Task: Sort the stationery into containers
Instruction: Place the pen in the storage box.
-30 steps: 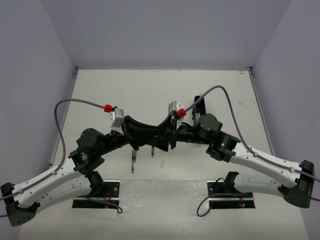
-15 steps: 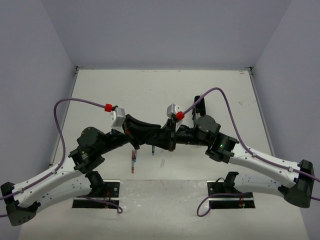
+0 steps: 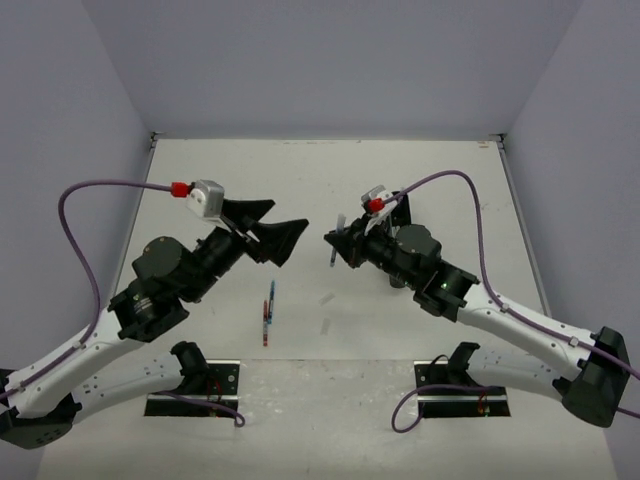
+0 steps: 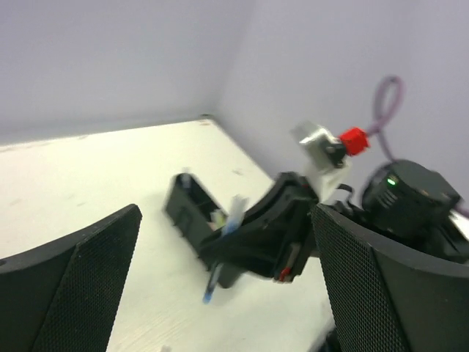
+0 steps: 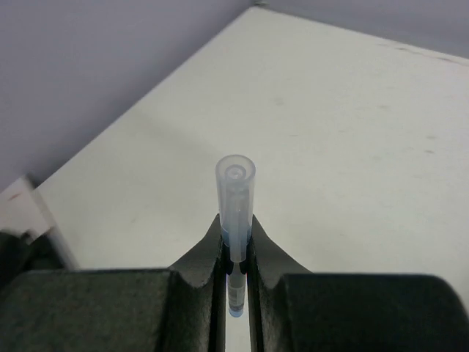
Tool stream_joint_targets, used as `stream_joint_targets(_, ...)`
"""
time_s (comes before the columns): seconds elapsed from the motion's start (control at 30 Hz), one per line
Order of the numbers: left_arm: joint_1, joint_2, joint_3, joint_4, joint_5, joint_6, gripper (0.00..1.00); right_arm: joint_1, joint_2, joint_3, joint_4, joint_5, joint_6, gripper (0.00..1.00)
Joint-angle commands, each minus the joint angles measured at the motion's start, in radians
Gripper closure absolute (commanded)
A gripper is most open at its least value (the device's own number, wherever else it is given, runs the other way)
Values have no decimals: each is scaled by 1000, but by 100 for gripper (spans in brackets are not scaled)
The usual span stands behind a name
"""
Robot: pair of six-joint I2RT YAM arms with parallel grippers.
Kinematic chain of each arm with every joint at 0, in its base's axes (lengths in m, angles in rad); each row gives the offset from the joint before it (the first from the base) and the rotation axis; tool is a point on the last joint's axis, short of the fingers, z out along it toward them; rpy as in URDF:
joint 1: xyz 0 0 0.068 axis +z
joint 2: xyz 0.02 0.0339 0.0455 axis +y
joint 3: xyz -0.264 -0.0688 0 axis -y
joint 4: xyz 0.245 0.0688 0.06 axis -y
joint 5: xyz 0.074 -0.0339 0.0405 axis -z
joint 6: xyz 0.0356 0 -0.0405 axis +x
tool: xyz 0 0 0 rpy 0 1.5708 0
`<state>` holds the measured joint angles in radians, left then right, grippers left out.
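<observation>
Both arms have drawn apart since the frame half a second ago, when their grippers met over the table (image 3: 300,180).

Count of items visible:
- One black organiser tray (image 3: 402,208), partly hidden behind the right arm in the top view. The left wrist view shows something pale in it, too blurred for you to identify.
- Three pens. One is a clear-capped pen (image 3: 338,228) with a blue tip. The other two, a blue pen (image 3: 271,291) and a red pen (image 3: 266,327), lie on the table well apart from the tray, to its left and nearer the arm bases.

Arm pose:
- The right gripper (image 3: 340,245) sits just left of the tray, lifted off the table. Its fingers (image 5: 198,257) are clamped on the clear-capped pen, which stands nearly upright between them with the cap upward.
- The left gripper (image 3: 272,228) is raised farther left of the tray and faces the right gripper. Its jaws are spread wide and nothing is between them.
</observation>
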<state>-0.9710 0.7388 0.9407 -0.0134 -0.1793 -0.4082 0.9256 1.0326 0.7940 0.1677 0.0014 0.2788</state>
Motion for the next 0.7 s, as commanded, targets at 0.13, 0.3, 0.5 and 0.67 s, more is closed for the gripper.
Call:
stream_joint_targets(0.13, 2, -137, 40, -352, -438, -36, 0, -311, 121, 70, -82, 416, 8, 100)
stream_joint_targets(0.3, 2, -181, -11, -419, -369, -30, 0, -465, 269, 175, -69, 481, 9, 100)
stream_joint_targets(0.5, 2, -238, -73, -505, -156, 11, 0, -560, 410, 308, -68, 451, -31, 100)
stream_joint_targets(0.67, 2, -287, -141, -492, -145, 20, 0, -587, 516, 366, -89, 390, -29, 100)
